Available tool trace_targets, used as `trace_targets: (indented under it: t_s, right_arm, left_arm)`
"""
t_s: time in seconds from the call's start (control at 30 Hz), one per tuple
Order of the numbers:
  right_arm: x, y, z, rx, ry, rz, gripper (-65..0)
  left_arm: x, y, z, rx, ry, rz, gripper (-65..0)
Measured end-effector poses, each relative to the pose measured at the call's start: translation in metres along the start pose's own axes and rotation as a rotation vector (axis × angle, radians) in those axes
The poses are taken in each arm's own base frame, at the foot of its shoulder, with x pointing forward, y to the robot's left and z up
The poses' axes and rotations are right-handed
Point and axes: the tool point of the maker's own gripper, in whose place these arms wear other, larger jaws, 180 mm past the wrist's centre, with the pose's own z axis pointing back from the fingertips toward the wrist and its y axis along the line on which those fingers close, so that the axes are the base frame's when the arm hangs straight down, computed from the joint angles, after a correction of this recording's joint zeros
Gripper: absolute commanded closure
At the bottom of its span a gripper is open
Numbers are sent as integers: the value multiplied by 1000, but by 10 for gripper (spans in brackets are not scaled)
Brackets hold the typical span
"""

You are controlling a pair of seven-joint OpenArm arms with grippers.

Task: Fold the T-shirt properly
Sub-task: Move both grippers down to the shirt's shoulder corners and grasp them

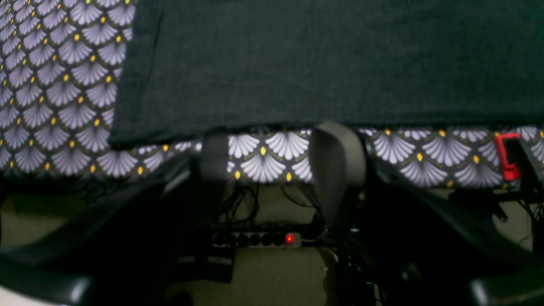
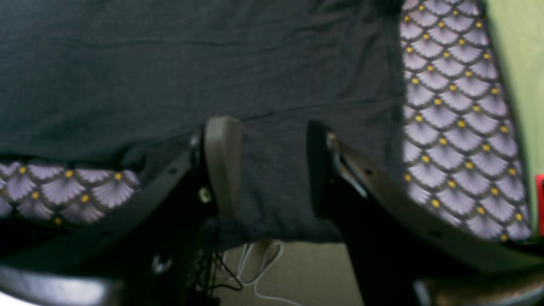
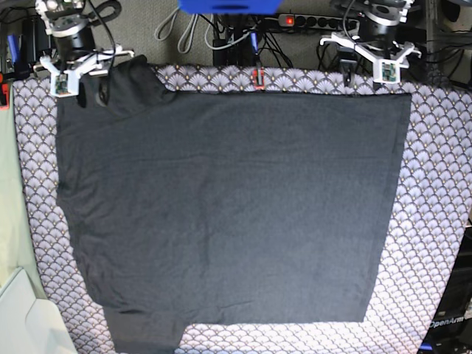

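T-shirt [image 3: 228, 206] lies spread flat, plain dark side up, over most of the worktop [image 3: 435, 221], which is covered in a purple-white scallop cloth [image 1: 59, 85]; any print is hidden. One sleeve at 11 o'clock in the base view sits bunched up under the right end effector [image 2: 265, 165], the other sleeve at 7 o'clock is cut off by the frame edge. Right wrist view: fingers [image 2: 221, 161] apart, with sleeve fabric running between them and hanging off the worktop edge (contact with the pads hard to judge, blurred), so no clear clamp. Left end effector [image 1: 276, 170] hovers at the worktop edge at 1 o'clock in the base view, just beside the shirt's straight edge, fingers apart with only scallop cloth showing between them, nothing held. Red clip [image 1: 505, 157] on the worktop edge, between the two arms. Below the edge, a power strip [image 1: 259, 239] with a red light and cable tangle, dim and soft-focus. Both wrist views blurry near the lens; arm bodies mostly dark shapes.
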Motion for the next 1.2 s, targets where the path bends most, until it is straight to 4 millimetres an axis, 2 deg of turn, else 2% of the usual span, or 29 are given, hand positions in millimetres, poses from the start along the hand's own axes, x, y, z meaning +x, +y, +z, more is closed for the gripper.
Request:
trace_targets:
  t_s: [0.07,0.13,0.2,0.3,0.5,0.67,0.9,1.1,1.2]
  right_arm:
    - [3,-1,-1,9,-13,-65,-271]
    - [-2,-5,-4,26,12,-134,-271]
    - [-7,-21,-7,11,59,-195,-271]
    - [-2,-45,-14,-24,88,-276,-271]
    - [9,-78,-24,10,118,-337,-271]
    - [-4,-89,-35,51,194,-356,-271]
    - [-40,-109,-51,43,300,-424,-271]
    - [-58,-116,-51,37,342,-445,-271]
    - [-60,-117,-50,35,347,-449,-271]
  left_arm:
    - [0,0,0,0,0,0,-335]
    - [0,0,0,0,-1,-1,-335]
    - [0,0,0,1,0,0,-335]
    - [-2,2,1,4,5,0,-335]
    - [-3,14,4,68,4,39,-335]
    - [-3,17,5,78,2,43,-335]
    - [-8,17,8,75,17,43,-335]
    - [-8,17,8,76,17,42,-335]
    - [-8,16,8,78,15,51,-335]
